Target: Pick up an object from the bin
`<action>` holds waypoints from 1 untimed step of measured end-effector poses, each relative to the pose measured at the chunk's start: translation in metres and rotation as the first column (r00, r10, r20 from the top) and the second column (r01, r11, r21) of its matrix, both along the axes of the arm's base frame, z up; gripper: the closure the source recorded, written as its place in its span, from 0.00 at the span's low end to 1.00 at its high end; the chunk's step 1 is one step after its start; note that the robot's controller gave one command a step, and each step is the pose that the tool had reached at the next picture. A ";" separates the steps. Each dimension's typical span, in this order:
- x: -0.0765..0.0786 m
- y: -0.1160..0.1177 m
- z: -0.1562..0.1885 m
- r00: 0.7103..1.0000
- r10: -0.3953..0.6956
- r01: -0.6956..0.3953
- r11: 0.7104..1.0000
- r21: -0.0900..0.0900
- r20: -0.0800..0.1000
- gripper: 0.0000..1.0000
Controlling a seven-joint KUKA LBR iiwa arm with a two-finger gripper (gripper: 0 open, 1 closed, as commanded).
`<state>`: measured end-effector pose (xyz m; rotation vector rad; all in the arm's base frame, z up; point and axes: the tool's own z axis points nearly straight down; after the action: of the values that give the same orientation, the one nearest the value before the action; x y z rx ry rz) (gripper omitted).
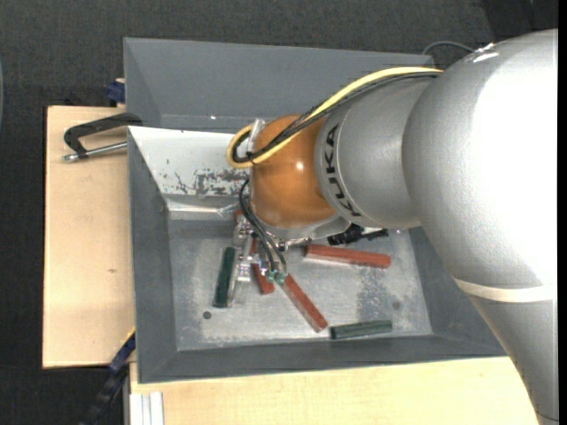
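A dark, speckled floor (266,7) is lying beyond the far edge of the grey bin (292,60) and along its left side. Light is shining on one inside wall.

dark green stick (225,277), tilted, left-centre

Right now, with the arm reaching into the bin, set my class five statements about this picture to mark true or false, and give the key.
1. A dark green stick lies by the lower wall of the bin, toward the right. True.
2. The end effector is over the bin's lower right corner. False: it is over the left-middle of the floor.
3. A red stick lies level, to the right of the end effector. True.
4. The bin holds a heap of blue balls. False: it holds a few red and dark green sticks.
5. A second dark green stick lies just left of the end effector. True.
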<state>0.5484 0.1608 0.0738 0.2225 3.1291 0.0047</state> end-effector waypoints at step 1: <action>0.033 -0.011 0.016 0.999 -0.050 0.050 0.999 0.000 -0.001 0.00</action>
<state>0.5813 0.1501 0.0901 0.3015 3.1239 0.0045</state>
